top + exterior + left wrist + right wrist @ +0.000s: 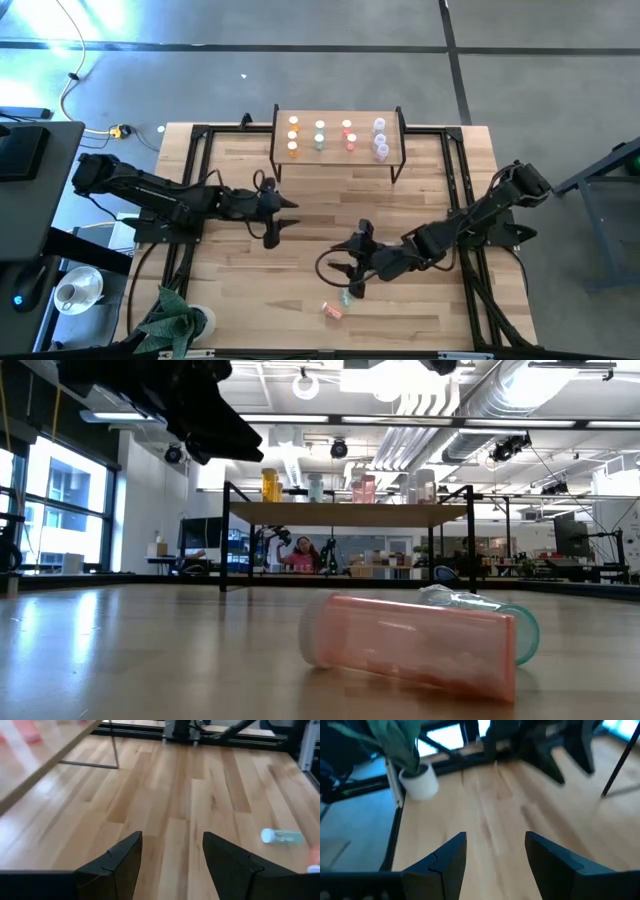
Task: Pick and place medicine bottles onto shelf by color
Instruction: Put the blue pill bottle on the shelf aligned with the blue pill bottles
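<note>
The shelf (337, 140) stands at the table's far edge on thin black legs. On its top, orange (293, 135), green (320, 135), pink (349, 135) and clear (380, 138) medicine bottles stand in columns. A green bottle (346, 297) and a pink bottle (333, 311) lie on their sides near the front edge; the low view shows the pink one (410, 645) in front of the green one (500, 620). My left gripper (283, 219) hovers open left of centre, in front of the shelf. My right gripper (358, 260) hovers open just beyond the two lying bottles. Neither holds anything.
A potted plant in a white pot (180, 320) stands at the near left corner. Black frame rails (200, 180) run along the table's left and right sides. Bare wood lies between the shelf and the lying bottles.
</note>
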### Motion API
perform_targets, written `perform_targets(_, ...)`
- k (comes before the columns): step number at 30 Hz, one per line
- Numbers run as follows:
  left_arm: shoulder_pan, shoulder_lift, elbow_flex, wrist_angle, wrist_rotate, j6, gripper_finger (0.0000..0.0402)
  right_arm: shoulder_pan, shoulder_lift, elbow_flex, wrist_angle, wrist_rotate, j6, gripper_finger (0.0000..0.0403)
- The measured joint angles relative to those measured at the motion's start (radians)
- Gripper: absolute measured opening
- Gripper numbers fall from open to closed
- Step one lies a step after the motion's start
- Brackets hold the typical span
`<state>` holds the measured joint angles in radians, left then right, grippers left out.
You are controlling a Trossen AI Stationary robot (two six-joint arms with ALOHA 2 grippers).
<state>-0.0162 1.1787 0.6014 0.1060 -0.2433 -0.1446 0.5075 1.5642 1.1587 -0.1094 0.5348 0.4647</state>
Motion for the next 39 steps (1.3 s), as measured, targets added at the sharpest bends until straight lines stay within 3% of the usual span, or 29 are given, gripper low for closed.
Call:
perform_targets(9,-0.001,-0.030,0.000,0.020,0.031,-0.002,0.0200,0.013,0.000,0.000,-0.184,-0.058,0.249,0.0193)
perform_targets(15,0.000,-0.110,0.000,0.019,0.031,-0.002,0.0200,0.013,0.000,0.050,-0.149,-0.176,0.217,0.0193)
perform_targets(20,0.000,-0.199,0.000,0.010,0.031,-0.002,0.0200,0.013,0.002,0.181,-0.228,-0.146,0.103,0.0193)
perform_targets(23,0.000,-0.246,0.000,-0.025,0.031,0.005,0.0200,0.003,0.012,0.261,-0.356,-0.097,0.122,0.0193)
perform_targets(29,0.000,-0.299,0.000,-0.109,0.031,0.017,0.0200,-0.039,0.077,0.363,-0.645,-0.102,0.373,0.0193)
perform_targets(34,0.000,-0.298,0.000,-0.138,0.027,0.017,0.0200,-0.054,0.151,0.363,-0.763,-0.234,0.589,0.0193)
perform_targets(39,0.000,-0.298,0.000,-0.144,0.026,0.015,0.0200,-0.051,0.236,0.363,-0.773,-0.372,0.721,0.0193)
